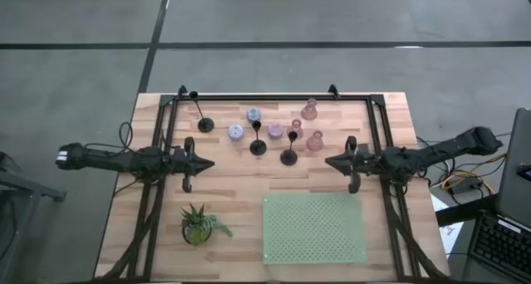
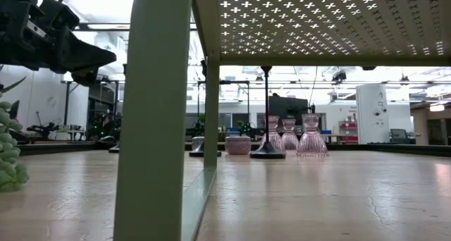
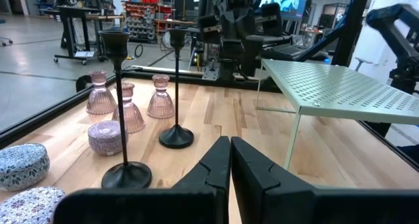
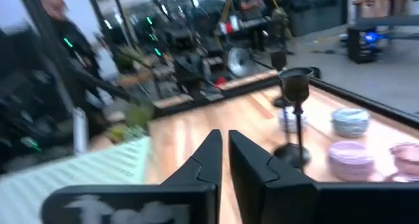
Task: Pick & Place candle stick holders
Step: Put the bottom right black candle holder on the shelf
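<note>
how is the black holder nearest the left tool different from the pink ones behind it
The black holder is tall, a thin stem on a flat round base with a small cup on top; the pink holders are short and bell-shaped. The black one is opaque and dark, while the pink ones look like ribbed, see-through glass. Both kinds stand upright on the wooden table.

Left gripper (image 3: 230,160) fingers together, empty. Ahead on table (image 3: 216,119): two black candle stick holders (image 3: 124,119), three pink holders (image 3: 127,103), lilac holder (image 3: 107,137). Green perforated stand (image 3: 340,86) beside.
</note>
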Robot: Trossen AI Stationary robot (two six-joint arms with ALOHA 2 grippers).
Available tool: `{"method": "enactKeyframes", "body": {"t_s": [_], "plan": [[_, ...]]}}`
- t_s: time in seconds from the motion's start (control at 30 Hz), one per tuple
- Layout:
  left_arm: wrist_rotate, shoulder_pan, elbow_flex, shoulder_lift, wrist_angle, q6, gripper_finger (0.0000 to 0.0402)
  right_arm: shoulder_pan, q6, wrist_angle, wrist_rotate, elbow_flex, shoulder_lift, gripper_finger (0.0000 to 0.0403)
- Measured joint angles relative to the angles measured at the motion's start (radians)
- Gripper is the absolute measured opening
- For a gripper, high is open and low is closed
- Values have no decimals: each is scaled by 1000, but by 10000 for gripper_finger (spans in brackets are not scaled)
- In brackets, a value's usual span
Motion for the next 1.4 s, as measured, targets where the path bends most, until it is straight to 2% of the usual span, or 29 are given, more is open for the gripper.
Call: {"method": "enactKeyframes", "body": {"t_s": [0.13,0.4,0.57,0.77,0.97,1.17,1.4], "plan": [[0,0,0,0,-1,0,16,-38,-56,-34,34,94,139,69],[0,0,0,0,-1,0,16,-135,-70,-41,19,235,404,183],[0,0,0,0,-2,0,16,-174,-91,-40,23,300,540,220],[0,0,0,0,-3,0,16,-195,-92,-40,23,361,669,228],[0,0,0,0,-8,0,16,-212,-101,-39,27,398,738,224],[0,0,0,0,-9,0,16,-235,-107,-38,28,399,735,219],[0,0,0,0,-16,0,16,-238,-122,-9,25,397,712,185]]}}
